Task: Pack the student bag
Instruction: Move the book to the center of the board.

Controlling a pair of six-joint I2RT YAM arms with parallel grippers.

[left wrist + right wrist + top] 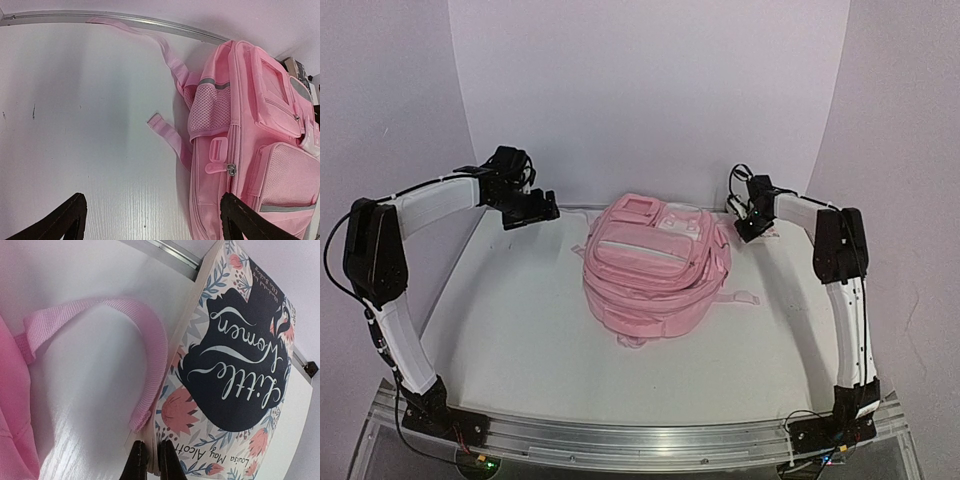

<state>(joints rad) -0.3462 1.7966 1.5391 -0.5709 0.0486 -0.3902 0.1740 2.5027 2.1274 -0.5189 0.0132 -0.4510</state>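
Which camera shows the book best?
The right wrist view: the book fills it, title Little Women readable, the right gripper pinching its edge. The top external view shows barely a sliver beside that gripper; the left wrist view shows mostly the student bag.

A book (pixel 235 365) titled "Little Women" by Louisa May Alcott faces cover up: a dark silhouette ringed with flowers. It is on the white bench (pixel 520 340), its top end at a metal rail (pixel 170 252).
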